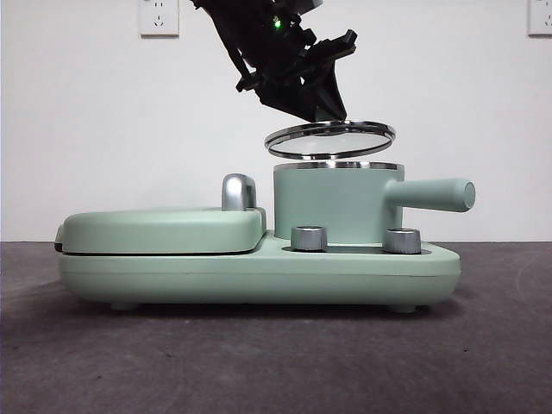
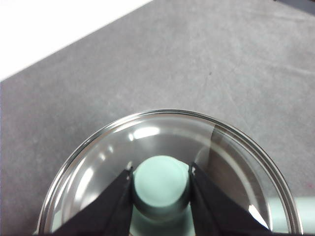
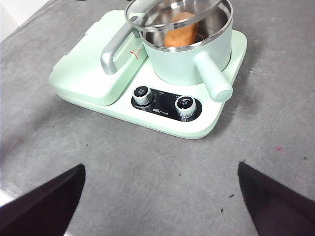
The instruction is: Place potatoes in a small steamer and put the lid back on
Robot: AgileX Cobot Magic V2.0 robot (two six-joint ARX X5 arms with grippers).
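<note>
The mint-green small steamer (image 1: pixel 332 200) stands on the right side of the cooker base, its long handle (image 1: pixel 431 194) pointing right. An orange-brown potato (image 3: pixel 180 30) lies inside the steamer (image 3: pixel 189 56). The clear-glass lid (image 1: pixel 330 139) hangs tilted just above the steel rim. My left gripper (image 2: pixel 161 181) is shut on the lid's mint-green knob (image 2: pixel 161 179), and in the front view it (image 1: pixel 321 114) comes down from the top centre. The lid (image 3: pixel 170 11) covers part of the pot mouth. My right gripper (image 3: pixel 160 196) is open, back from the cooker over bare table.
The mint-green cooker base (image 1: pixel 259 276) carries a flat hinged griddle cover (image 1: pixel 159 228) with a chrome handle (image 1: pixel 239 191) on its left half. Two chrome knobs (image 3: pixel 142 94) (image 3: pixel 185 106) sit on the base's front. The grey table (image 3: pixel 147 162) spreads around, with a white wall behind.
</note>
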